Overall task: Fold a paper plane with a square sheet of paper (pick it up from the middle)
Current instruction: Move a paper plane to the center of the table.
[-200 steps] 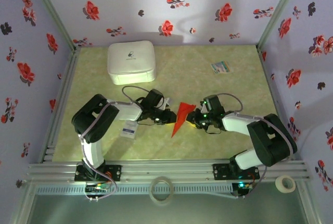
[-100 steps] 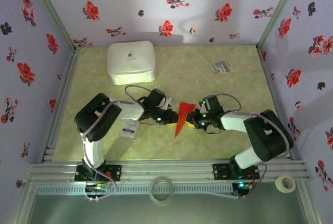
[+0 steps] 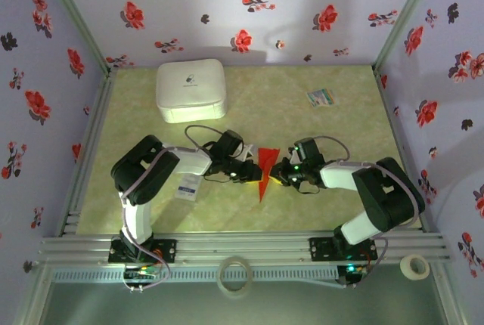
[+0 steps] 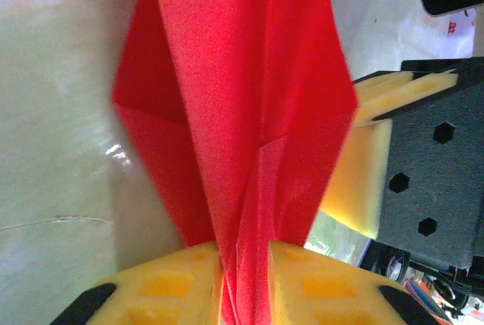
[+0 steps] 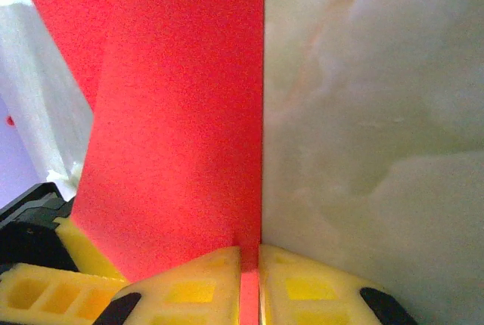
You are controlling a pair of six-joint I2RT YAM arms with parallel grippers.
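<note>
The square sheet of paper is folded into a slim, pointed red paper plane [image 3: 265, 168], held just above the table with its tip toward the near edge. My left gripper [image 3: 249, 171] is shut on its left side, and the red layers bunch between the yellow pads [image 4: 243, 264]. The folded paper [image 4: 242, 98] spreads wider past those pads. My right gripper [image 3: 278, 172] is shut on the right side, a thin red edge pinched between its pads [image 5: 249, 264]. The red flap [image 5: 174, 113] stands straight up from them. The two grippers face each other, almost touching.
A white box [image 3: 191, 89] sits at the back left. A small multicoloured card [image 3: 321, 97] lies at the back right and a small white packet [image 3: 187, 187] beside the left arm. Two tape rolls [image 3: 234, 276] [image 3: 414, 266] rest on the near ledge.
The paper has narrowed and turned from slanted to nearly straight. Both grippers have drawn closer together, and the right jaws have closed further on the paper.
</note>
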